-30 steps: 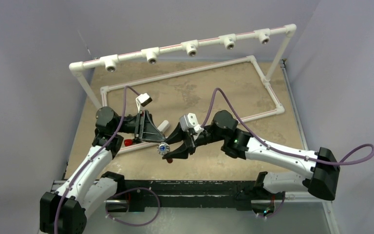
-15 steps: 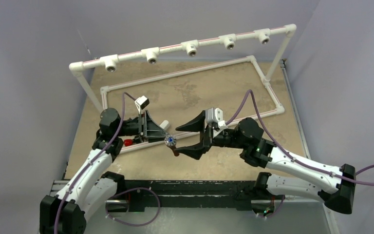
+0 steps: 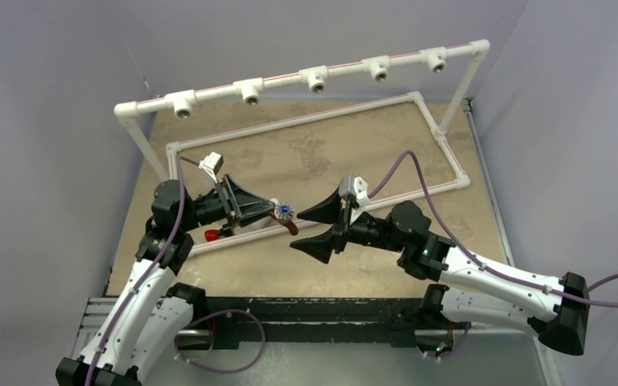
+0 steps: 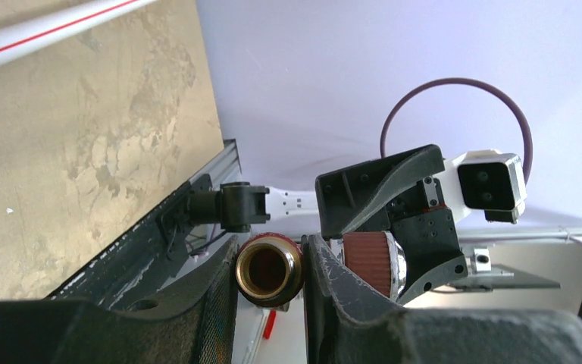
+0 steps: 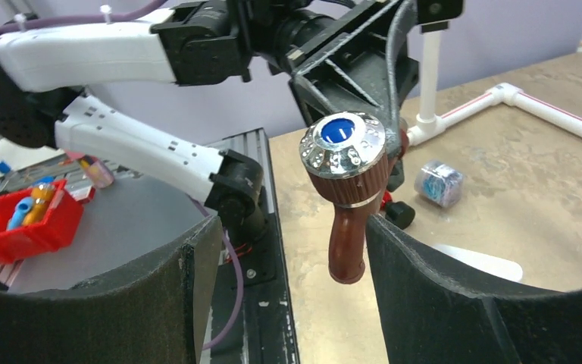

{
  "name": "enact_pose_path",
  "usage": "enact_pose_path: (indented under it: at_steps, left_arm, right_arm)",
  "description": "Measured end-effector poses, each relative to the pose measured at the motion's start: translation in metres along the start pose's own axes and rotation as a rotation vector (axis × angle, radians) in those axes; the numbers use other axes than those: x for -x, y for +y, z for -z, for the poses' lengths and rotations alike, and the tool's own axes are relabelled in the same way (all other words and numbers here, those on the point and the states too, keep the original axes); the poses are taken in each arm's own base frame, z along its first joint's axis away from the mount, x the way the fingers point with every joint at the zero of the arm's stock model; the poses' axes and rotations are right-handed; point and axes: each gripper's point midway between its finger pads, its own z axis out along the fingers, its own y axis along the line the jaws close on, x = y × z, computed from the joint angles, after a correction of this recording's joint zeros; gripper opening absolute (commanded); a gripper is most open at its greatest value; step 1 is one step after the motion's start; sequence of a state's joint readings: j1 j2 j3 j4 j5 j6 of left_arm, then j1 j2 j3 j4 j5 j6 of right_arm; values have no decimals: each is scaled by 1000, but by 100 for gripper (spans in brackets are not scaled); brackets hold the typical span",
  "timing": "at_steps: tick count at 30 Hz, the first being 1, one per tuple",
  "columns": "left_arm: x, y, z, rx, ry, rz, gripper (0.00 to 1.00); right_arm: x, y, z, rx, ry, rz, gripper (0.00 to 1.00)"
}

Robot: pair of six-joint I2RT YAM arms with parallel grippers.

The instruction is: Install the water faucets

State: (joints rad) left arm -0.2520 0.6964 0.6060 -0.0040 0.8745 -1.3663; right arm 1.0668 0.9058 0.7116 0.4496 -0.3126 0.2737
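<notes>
The left gripper (image 3: 270,211) is clamped on the dark reddish-brown faucet (image 3: 284,214), which has a chrome, blue-capped knob. It holds the faucet in the air above the tan worktop (image 3: 354,153), in front of the white pipe frame (image 3: 346,71). The right gripper (image 3: 304,229) faces the faucet with jaws wide apart, just beside it and not touching. Only the left wrist view shows the faucet's hollow brass threaded end (image 4: 269,269), pinched between the fingers. The right wrist view shows the knob (image 5: 342,144) face-on, with the spout hanging below it.
</notes>
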Motion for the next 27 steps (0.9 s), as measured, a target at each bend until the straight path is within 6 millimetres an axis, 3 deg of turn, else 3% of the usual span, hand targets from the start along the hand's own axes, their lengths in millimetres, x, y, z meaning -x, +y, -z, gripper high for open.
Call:
enact_pose_path:
  at_steps: [8,15,27]
  left_arm:
    - [12,6,-1,37,-74,38,0]
    - [21,-4,-1,32,-131,66,0]
    - [26,-11,-1,22,-153,133,0]
  right_arm:
    - [2,-28,-12,-127,-52,-21,66]
    - [-3,-46,-19,-196,-79,-9,64]
    - [-7,-51,-14,-184,-173,105,57]
